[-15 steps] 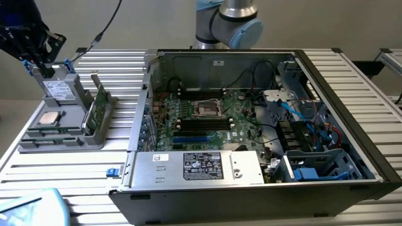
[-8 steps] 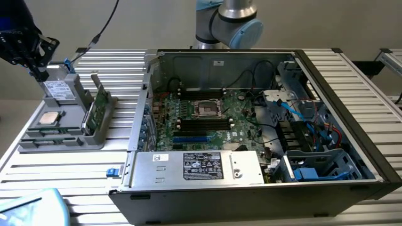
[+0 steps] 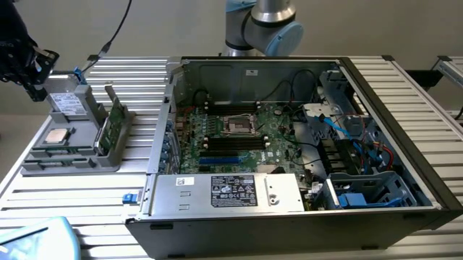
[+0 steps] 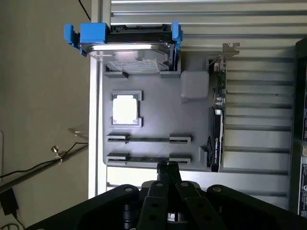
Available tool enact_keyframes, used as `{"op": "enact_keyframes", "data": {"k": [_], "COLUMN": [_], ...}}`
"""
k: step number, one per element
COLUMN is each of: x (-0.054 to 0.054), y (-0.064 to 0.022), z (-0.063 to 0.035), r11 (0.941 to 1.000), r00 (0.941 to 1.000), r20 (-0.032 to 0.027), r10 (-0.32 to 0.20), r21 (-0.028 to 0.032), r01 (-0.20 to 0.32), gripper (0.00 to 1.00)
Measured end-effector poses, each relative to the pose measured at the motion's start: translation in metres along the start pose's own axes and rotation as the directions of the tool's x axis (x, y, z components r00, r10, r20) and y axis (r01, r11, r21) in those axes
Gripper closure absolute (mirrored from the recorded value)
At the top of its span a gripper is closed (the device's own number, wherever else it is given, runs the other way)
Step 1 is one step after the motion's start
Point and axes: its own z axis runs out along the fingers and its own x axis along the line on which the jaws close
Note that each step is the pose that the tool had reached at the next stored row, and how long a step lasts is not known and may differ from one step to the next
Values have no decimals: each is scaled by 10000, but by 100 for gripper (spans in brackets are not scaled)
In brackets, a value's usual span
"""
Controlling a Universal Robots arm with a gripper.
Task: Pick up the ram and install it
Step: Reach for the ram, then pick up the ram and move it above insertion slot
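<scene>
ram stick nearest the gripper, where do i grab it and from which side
Probably grip the thin green ram stick at mid-length on its top edge, between the grey tray's end brackets, coming straight down from above. It stands on edge in a narrow slot, so its top edge is exposed.

robotics lab: robot arm point(image 3: 264, 24), open pc case point(image 3: 275, 238), slatted aluminium table point(image 3: 72, 197), parts tray point(image 3: 72, 164)

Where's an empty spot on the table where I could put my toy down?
The ribbed table is bare between the grey tray and the table's near edge, beside the computer case. A smaller bare strip lies behind the tray, by the case's back corner. Crowded: the tray is packed, and the case is full of cables.
</scene>
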Motion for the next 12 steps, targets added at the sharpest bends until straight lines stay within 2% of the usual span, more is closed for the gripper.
{"op": "enact_keyframes", "data": {"k": [3,12], "x": [25,37], "y": [-70,-73], "z": [9,25], "r11": [10000,10000], "r00": [10000,10000], "r20": [-1,-7], "r10": [-19,-19], "r21": [1,2], "r01": [19,19], "gripper": [89,89]}}
